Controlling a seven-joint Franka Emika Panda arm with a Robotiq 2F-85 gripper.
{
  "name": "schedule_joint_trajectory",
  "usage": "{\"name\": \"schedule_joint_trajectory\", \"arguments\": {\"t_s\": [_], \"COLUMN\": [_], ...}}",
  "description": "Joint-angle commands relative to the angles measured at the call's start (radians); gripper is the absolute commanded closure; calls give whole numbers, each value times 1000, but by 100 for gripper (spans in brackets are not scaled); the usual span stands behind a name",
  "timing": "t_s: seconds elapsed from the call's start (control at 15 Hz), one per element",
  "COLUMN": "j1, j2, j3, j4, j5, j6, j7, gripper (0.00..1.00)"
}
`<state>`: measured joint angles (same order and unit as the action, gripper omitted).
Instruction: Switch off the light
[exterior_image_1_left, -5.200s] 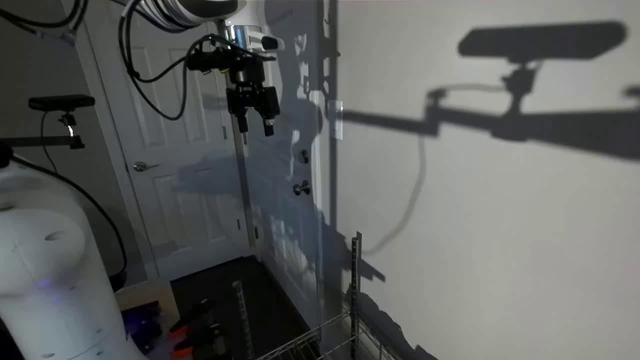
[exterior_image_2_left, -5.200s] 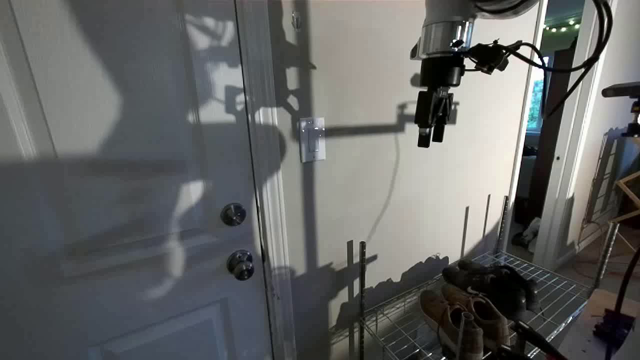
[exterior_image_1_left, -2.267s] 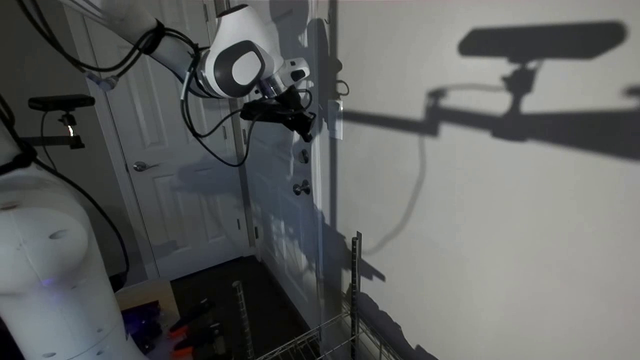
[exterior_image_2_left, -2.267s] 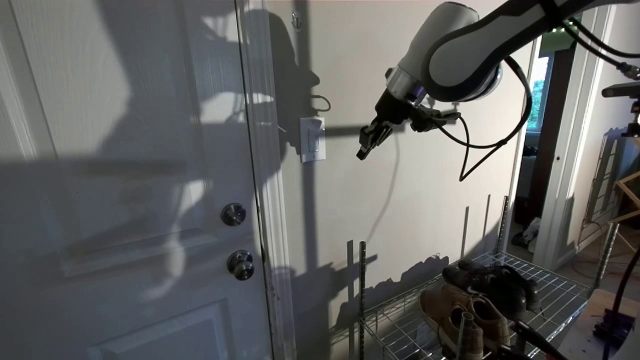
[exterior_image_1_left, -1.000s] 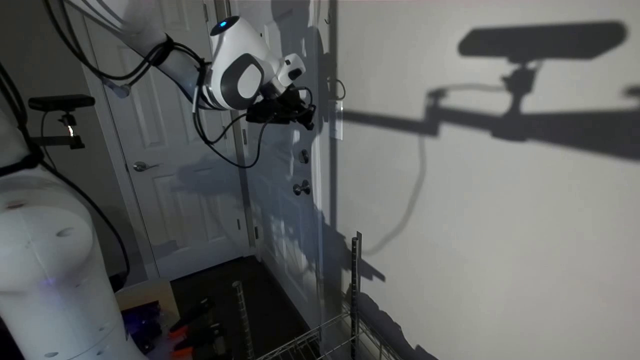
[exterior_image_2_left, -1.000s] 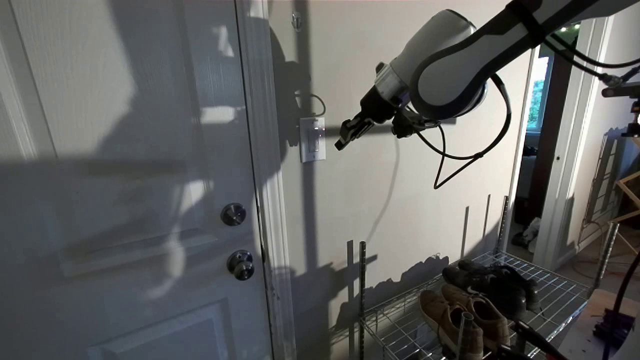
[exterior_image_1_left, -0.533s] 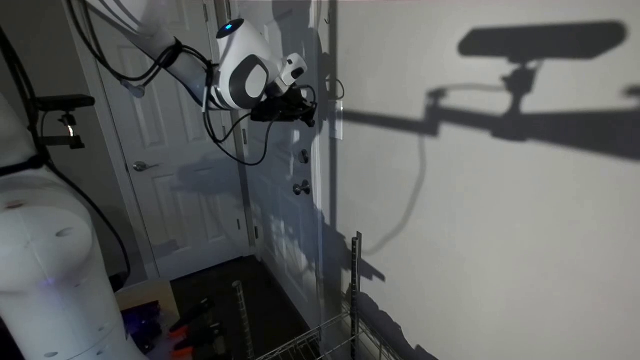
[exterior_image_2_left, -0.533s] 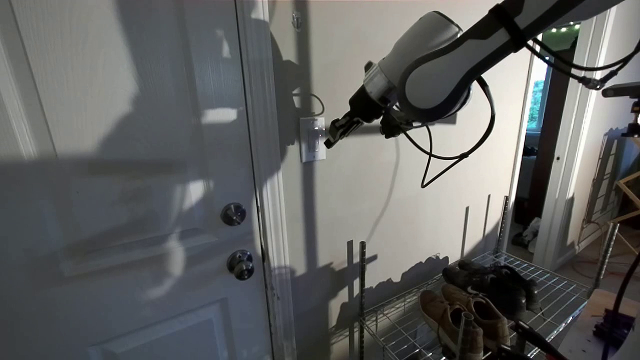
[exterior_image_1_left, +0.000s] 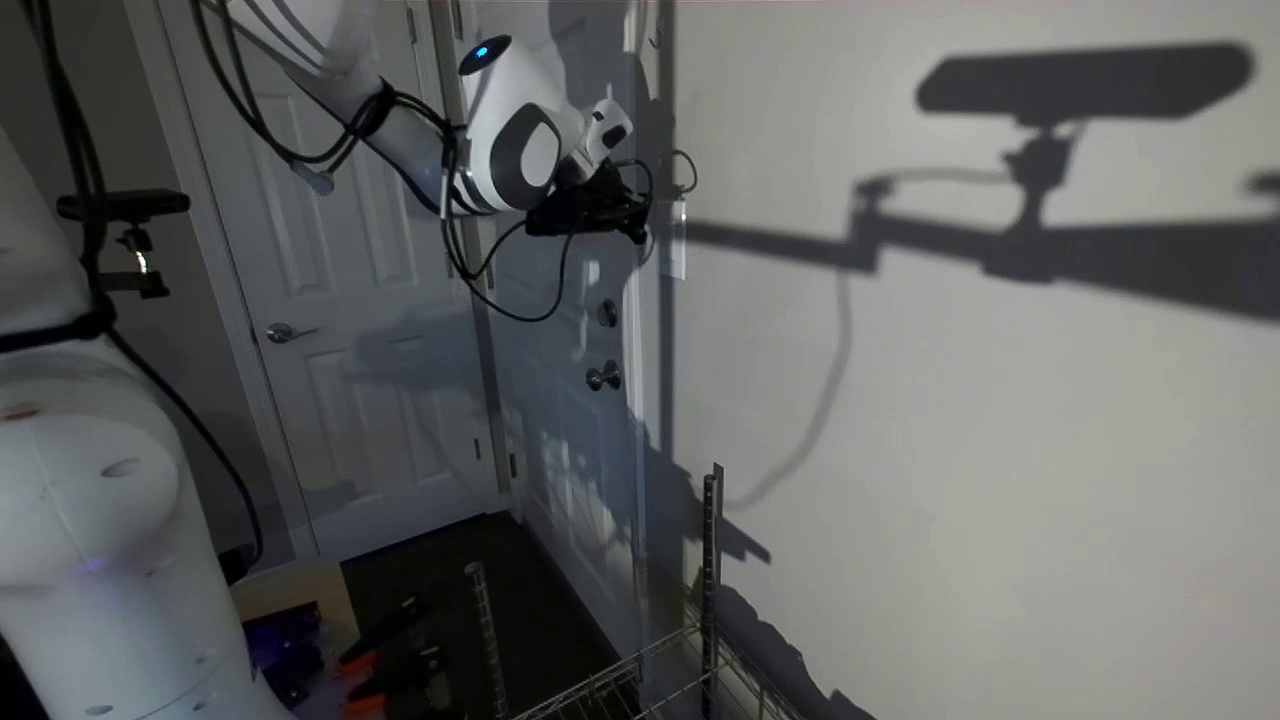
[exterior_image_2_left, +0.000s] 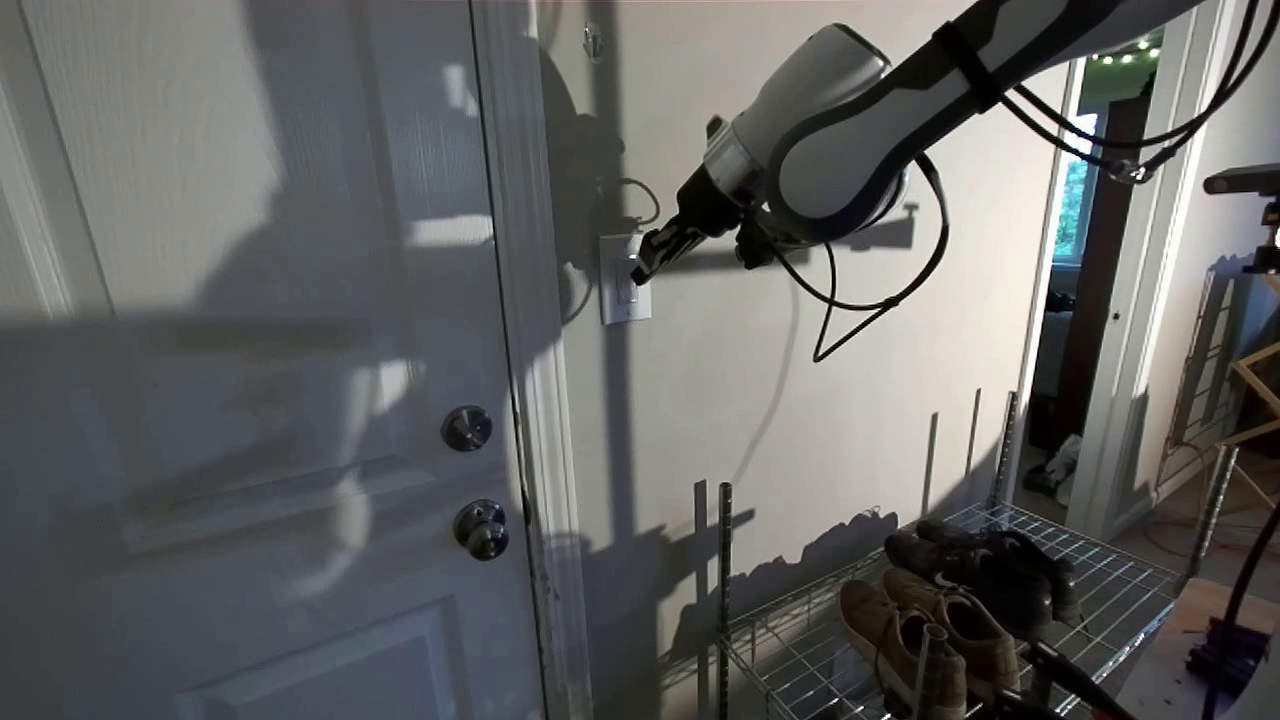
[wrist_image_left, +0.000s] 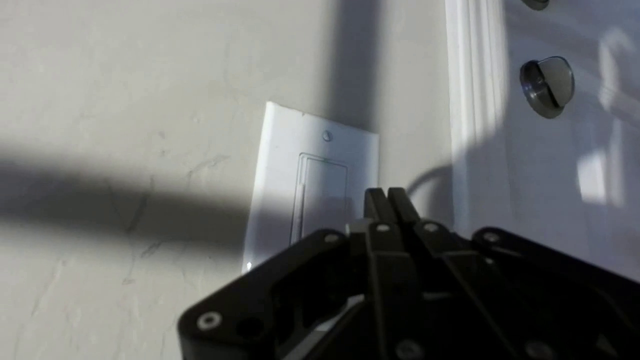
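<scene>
The biggest thing before me is the pale wall (exterior_image_1_left: 1000, 450), dimly lit and crossed by hard shadows (exterior_image_1_left: 1080, 85). Next come a white door (exterior_image_2_left: 300, 230) and, farther along, an open doorway (exterior_image_2_left: 1075, 330), then my robot arm (exterior_image_2_left: 845, 165), stretched out in front of the wall. A wire surface (exterior_image_2_left: 1120, 590) stands low beside it, carrying black shoes (exterior_image_2_left: 1000, 580) and brown shoes (exterior_image_2_left: 880, 615). Smaller still, my end effector (wrist_image_left: 386, 191) is angled down toward the door, its two fingers (wrist_image_left: 375, 202) together. The light switch (wrist_image_left: 322, 185) sits on the wall beside the door trim (exterior_image_2_left: 548, 400), right ahead of the fingertips: in an exterior view they hide part of its cover plate (exterior_image_2_left: 608, 300); in the wrist view they line up with the plate edge nearer the door. I can't tell whether they touch it. Smallest is a white mark (exterior_image_2_left: 945, 580) on a black shoe, too small for me to read.
</scene>
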<state>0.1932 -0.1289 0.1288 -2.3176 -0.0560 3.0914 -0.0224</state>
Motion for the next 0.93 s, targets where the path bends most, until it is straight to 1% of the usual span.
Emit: {"name": "schedule_joint_trajectory", "arguments": {"t_s": [0.0,0.47,0.73,0.8,0.87], "j1": [-44,-72,-74,-71,-68], "j2": [47,115,105,101,96], "j3": [17,10,8,7,6], "j4": [52,137,132,128,121], "j5": [-65,-176,-219,-215,-209], "j6": [29,21,1,-5,-8], "j7": [36,109,175,181,184], "gripper": [94,94,94,86,71]}}
